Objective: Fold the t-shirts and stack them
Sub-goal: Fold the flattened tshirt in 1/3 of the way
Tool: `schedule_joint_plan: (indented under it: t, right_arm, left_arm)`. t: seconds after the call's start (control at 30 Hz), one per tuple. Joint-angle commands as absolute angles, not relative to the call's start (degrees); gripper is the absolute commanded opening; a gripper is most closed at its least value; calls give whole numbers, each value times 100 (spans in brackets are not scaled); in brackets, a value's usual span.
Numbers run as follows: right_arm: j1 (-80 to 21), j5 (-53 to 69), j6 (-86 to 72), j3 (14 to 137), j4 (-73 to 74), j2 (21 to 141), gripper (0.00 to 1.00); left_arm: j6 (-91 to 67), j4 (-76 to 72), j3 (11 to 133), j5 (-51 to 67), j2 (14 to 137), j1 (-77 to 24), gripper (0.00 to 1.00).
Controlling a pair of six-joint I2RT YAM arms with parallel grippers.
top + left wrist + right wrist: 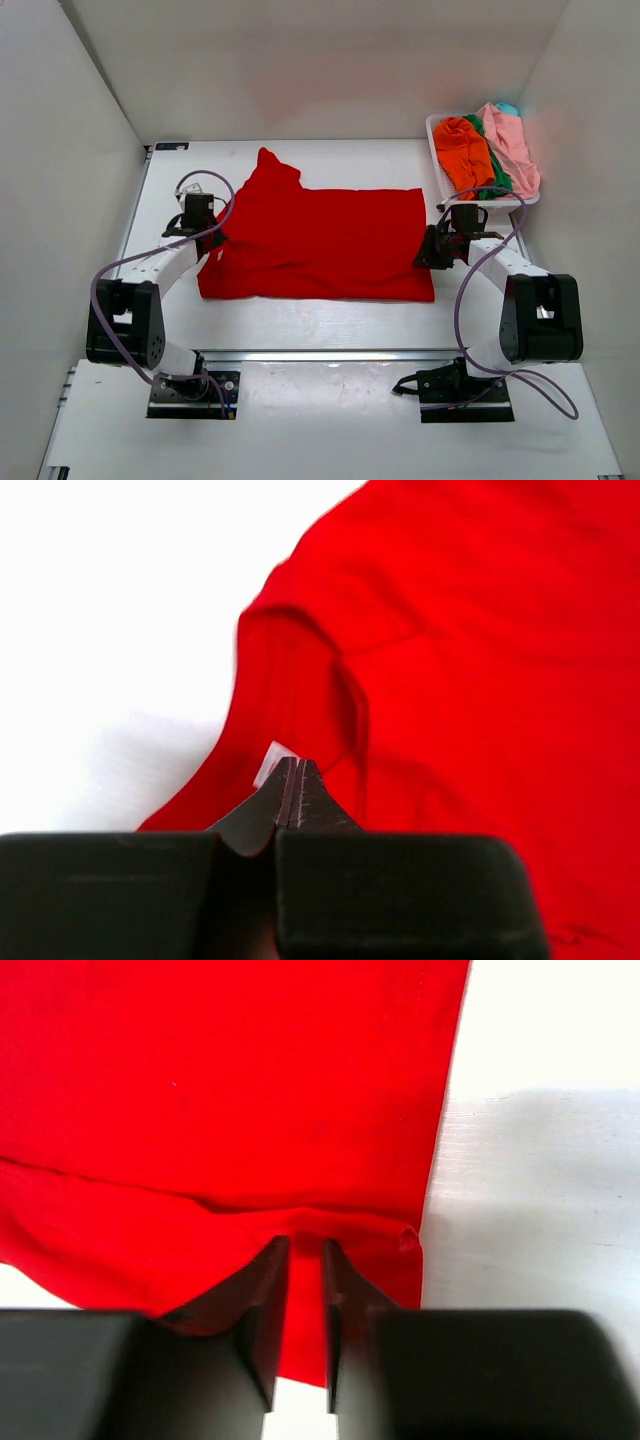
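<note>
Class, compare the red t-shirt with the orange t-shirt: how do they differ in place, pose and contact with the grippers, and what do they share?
The red t-shirt lies spread on the table; the orange t-shirt is bunched in the white basket. The left gripper and right gripper sit at the red t-shirt's edges; neither touches the orange t-shirt. Both are plain, single-coloured cloth.

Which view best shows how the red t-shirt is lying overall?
Top external: the whole red t-shirt shows, spread on the table between both arms. Left wrist shows only a seamed edge below the left gripper; right wrist only the hem corner at the right gripper.
</note>
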State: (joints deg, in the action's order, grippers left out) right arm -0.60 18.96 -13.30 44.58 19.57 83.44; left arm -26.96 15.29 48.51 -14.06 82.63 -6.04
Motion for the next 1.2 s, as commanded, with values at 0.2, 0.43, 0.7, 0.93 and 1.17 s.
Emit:
schedule_joint_plan:
  t: [0.2,0.43,0.7,0.93,1.17]
  right_arm:
    - [-27,1968,-1388,4702,1793,8296,33]
    - [-52,2012,-1363,4799,1828,8341,33]
    - [-52,2083,-1442,4650,1758,8349,33]
    - [-97,2127,-1468,4711,1758,8394,33]
    - [-97,2153,-1477,4711,1784,8341,33]
  left_arm:
    - [-2566,1337,4887,-1310,8262,-712,39]
    - [-2575,1152,5133,-1292,8876,-861,47]
    - [-2883,563,5027,-1336,9123,-931,50]
    - [-2865,440,5098,-1345,9325,-967,21]
    - [-2936,430,5133,-1178,9465,-888,48]
